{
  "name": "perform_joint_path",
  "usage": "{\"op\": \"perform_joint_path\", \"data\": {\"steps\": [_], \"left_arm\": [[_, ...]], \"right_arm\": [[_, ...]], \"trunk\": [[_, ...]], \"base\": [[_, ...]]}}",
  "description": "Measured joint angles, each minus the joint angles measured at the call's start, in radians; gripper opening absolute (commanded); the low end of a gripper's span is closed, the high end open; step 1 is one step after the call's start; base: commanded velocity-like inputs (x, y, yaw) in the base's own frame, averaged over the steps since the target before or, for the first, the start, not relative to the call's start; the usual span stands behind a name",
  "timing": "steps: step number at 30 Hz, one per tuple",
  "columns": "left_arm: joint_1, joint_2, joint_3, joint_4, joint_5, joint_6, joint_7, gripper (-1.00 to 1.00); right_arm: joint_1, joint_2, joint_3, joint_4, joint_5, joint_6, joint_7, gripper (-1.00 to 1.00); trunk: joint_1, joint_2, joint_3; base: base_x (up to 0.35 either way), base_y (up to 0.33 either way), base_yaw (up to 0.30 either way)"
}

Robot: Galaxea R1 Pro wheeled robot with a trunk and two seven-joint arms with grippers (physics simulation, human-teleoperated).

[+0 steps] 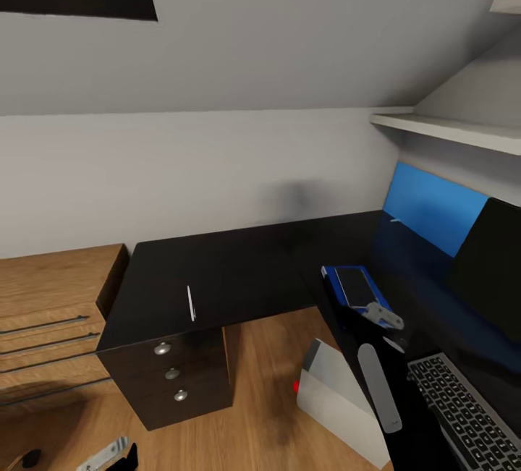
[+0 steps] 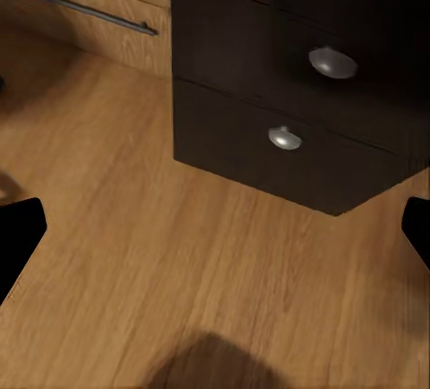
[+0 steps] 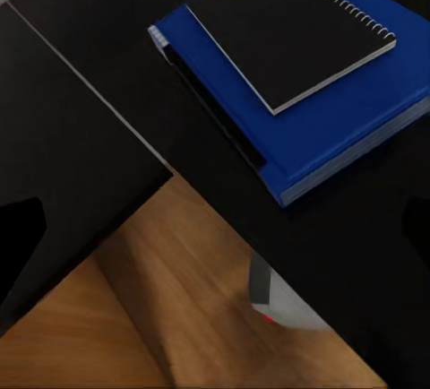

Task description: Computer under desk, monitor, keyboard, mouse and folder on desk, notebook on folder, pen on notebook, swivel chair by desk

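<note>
Pen point(image 1: 191, 303) lay left of centre on desk point(image 1: 239, 268), well apart from notebook point(image 3: 291, 30) stacked on folder point(image 3: 358, 120) (right of centre). Right gripper point(image 1: 385, 317) beside folder — open, empty. Judged: approach pen squarely, pinch low — thin, slips easily.

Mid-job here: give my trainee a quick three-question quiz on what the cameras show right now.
1. True or false: the pen lies on top of the notebook.
2. What does the notebook rest on?
A. the keyboard
B. the blue folder
C. the floor
3. Fill in: the computer stands on the floor under the ____.

Key
1. False: the pen lies alone on the desk, above the drawers.
2. B
3. desk
</note>
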Motion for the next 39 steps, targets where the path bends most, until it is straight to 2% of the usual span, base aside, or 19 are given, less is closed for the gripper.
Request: {"op": "perform_joint_path", "data": {"steps": [1, 2, 4, 8, 13, 14, 19, 30, 39], "left_arm": [[0.0, 0.001, 0.012, -0.005, 0.001, 0.001, 0.0, 1.0], [0.0, 0.002, 0.041, -0.014, 0.002, 0.013, -0.001, 1.0], [0.0, 0.004, 0.074, -0.021, 0.006, 0.057, -0.002, 1.0], [0.0, 0.005, 0.092, -0.022, 0.008, 0.078, -0.003, 1.0], [0.0, 0.006, 0.101, -0.023, 0.008, 0.105, -0.004, 1.0], [0.0, 0.017, 0.106, -0.023, 0.008, 0.164, -0.004, 1.0], [0.0, 0.025, 0.108, -0.022, 0.007, 0.177, -0.003, 1.0], [0.0, 0.025, 0.109, -0.022, 0.006, 0.176, -0.001, 1.0], [0.0, 0.025, 0.109, -0.022, 0.006, 0.175, -0.001, 1.0]], "right_arm": [[0.002, 0.001, 0.002, -0.002, 0.001, 0.001, 0.0, 1.0], [0.011, 0.0, 0.016, -0.009, 0.002, 0.002, 0.0, 1.0], [0.02, -0.002, 0.049, -0.017, 0.004, 0.004, 0.002, 1.0], [0.023, -0.002, 0.061, -0.019, 0.005, 0.006, 0.001, 1.0], [0.024, 0.001, 0.07, -0.018, 0.004, 0.004, 0.0, 1.0], [0.025, 0.004, 0.104, -0.02, 0.004, 0.001, -0.001, 1.0], [0.025, 0.004, 0.134, -0.023, 0.008, -0.005, -0.003, 1.0], [0.025, 0.004, 0.137, -0.022, 0.012, -0.006, -0.004, 1.0], [0.025, 0.004, 0.137, -0.02, 0.012, -0.006, -0.004, 1.0]], "trunk": [[-0.004, 0.007, 0.003], [-0.008, 0.014, 0.006], [-0.015, 0.028, 0.013], [-0.031, 0.056, 0.025], [-0.05, 0.091, 0.041], [-0.054, 0.098, 0.044], [-0.065, 0.12, 0.054], [-0.065, 0.12, 0.054], [-0.065, 0.12, 0.051]], "base": [[0.0, 0.0, 0.0], [0.0, 0.0, 0.0], [0.0, 0.0, 0.0], [0.0, 0.0, 0.0], [0.0, 0.0, 0.0], [0.0, 0.0, 0.0], [0.0, 0.0, 0.077], [0.0, 0.023, 0.258], [0.0, 0.239, 0.255]]}}
